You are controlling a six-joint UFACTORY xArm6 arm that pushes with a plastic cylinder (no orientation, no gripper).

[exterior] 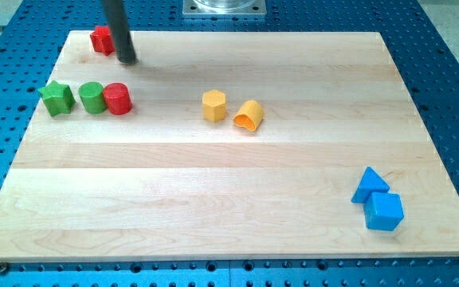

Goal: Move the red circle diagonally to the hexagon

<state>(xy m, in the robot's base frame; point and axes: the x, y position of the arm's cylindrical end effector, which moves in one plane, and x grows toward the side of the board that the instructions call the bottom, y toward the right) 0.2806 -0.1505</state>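
The red circle (118, 99) stands at the view's left, touching a green circle (92, 97) on its left. A green star (56, 98) sits further left. The yellow hexagon (213, 105) is near the middle, to the right of the red circle. A yellow block (249, 115) with a rounded top lies just right of the hexagon. My tip (127, 58) is above the red circle in the view, apart from it. A red block (101, 39) sits partly hidden behind the rod at the top left.
A blue triangle (369, 185) and a blue cube (384, 211) sit together at the lower right. The wooden board (229, 199) lies on a blue perforated table. A metal base plate (225, 7) shows at the top edge.
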